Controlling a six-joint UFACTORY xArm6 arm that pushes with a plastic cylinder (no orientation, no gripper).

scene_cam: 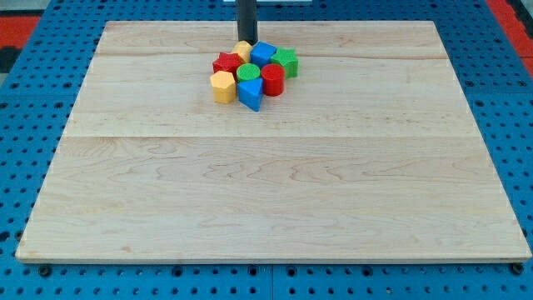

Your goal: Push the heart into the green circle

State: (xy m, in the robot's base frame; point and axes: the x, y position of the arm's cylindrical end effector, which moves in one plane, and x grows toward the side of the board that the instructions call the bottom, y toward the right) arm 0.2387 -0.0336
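A tight cluster of blocks sits near the top centre of the wooden board point(266, 183). A small yellow block, apparently the heart point(244, 51), lies at the cluster's top edge. The green circle point(248, 72) is in the middle of the cluster, just below the heart and touching it or nearly so. My tip point(247, 42) stands directly above the heart in the view, at its far side, touching or almost touching it.
Around the green circle are a red star point(226, 63), a blue block point(263, 54), a green star point(286, 61), a red cylinder point(272, 80), a yellow hexagon point(222, 87) and a blue triangle point(251, 94). Blue pegboard surrounds the board.
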